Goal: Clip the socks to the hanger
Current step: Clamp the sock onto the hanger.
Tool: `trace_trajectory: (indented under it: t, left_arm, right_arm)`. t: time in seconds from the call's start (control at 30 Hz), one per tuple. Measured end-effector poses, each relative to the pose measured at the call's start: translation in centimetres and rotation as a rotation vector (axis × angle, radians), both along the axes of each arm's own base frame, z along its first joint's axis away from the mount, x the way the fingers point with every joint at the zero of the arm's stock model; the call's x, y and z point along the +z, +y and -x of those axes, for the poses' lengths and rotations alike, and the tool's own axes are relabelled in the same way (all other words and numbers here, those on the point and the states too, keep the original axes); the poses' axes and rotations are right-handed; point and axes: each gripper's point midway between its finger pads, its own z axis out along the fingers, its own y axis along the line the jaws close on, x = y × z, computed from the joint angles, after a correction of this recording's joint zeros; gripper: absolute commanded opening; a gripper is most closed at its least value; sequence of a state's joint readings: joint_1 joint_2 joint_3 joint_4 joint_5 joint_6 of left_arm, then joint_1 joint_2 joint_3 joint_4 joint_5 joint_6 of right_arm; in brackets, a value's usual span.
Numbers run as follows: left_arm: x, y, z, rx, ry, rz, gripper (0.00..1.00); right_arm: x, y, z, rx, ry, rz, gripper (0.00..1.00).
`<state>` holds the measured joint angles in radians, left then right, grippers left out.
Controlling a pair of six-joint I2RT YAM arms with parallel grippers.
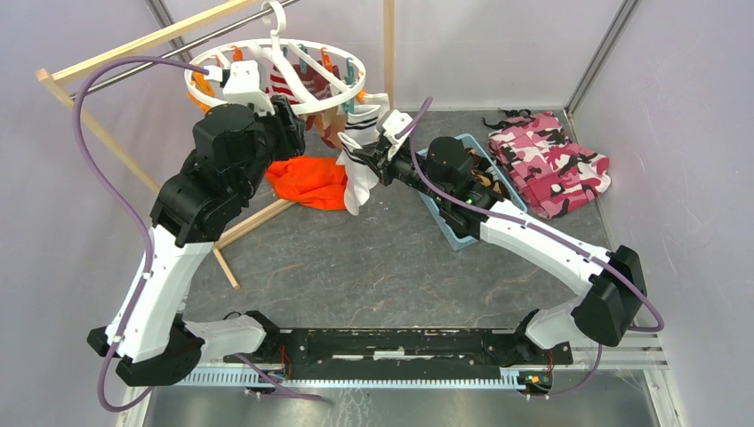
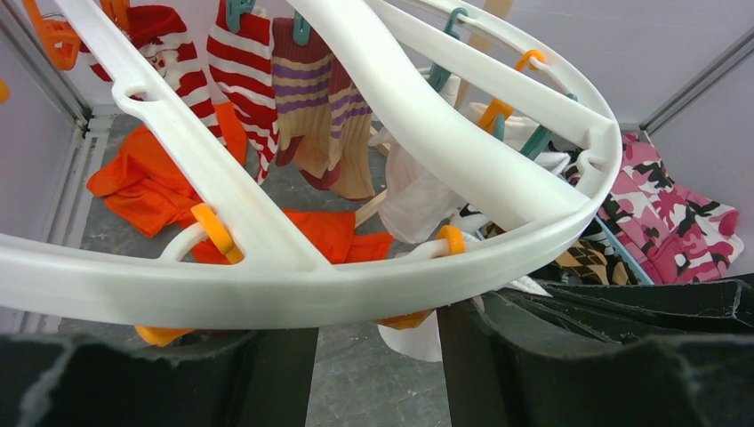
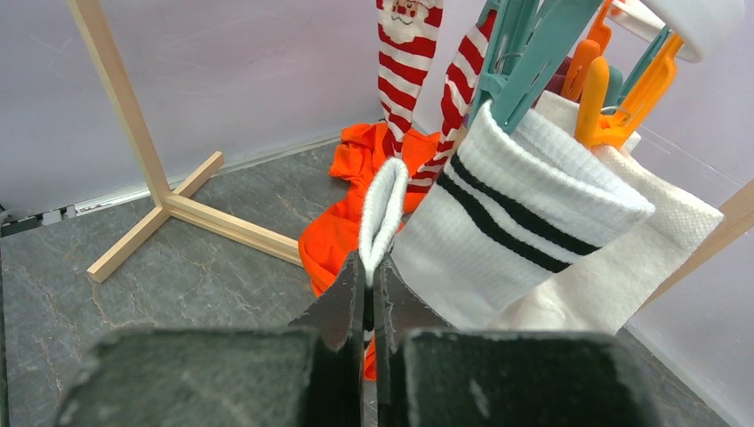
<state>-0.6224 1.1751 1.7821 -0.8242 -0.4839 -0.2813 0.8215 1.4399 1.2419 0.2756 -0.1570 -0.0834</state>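
Note:
The white ring hanger [image 1: 311, 44] hangs from the rack bar, and its rim [image 2: 293, 289] crosses just above my left gripper [image 2: 378, 334]. That gripper [image 1: 244, 84] is at the ring's near-left side, jaws apart. A dangling orange clip [image 2: 405, 318] shows by the right finger, nothing pressed between them. My right gripper [image 3: 369, 267] is shut on the cuff edge of a white sock with black stripes [image 3: 533, 205], held up beside the ring's right side [image 1: 360, 178]. A teal clip [image 3: 525, 62] sits at another striped white sock's upper cuff. Red-and-white striped socks [image 2: 244, 71] and a brown-purple sock [image 2: 311, 98] hang clipped.
A big orange garment [image 1: 307, 182] lies on the table under the hanger. The wooden rack [image 1: 133, 53] stands left, its foot [image 3: 178, 209] on the table. A blue basket [image 1: 462, 213] with more socks sits under my right arm. Pink camouflage cloth [image 1: 551, 165] lies at the back right.

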Motion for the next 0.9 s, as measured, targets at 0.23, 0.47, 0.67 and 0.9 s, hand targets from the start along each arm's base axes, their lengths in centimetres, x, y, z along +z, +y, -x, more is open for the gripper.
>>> trace_trajectory:
  t: [0.23,0.47,0.67,0.9]
  left_arm:
    - [-0.1,-0.4,-0.2,-0.022,-0.015,0.003,0.57]
    - [0.5,-0.8,-0.2,-0.044,-0.038,0.019,0.58]
    - [1.0,-0.7,-0.1,-0.047,-0.059,0.029,0.58]
    - [1.1,-1.0,0.1,-0.066,-0.074,0.043,0.57]
  right_arm:
    - [0.0,0.0,0.0,0.0,0.001,0.001,0.0]
    - [-0.1,0.0,0.0,0.0,0.002,0.002,0.0]
    - [-0.1,0.0,0.0,0.0,0.002,0.002,0.0]
    - [-0.1,0.0,0.0,0.0,0.002,0.002,0.0]
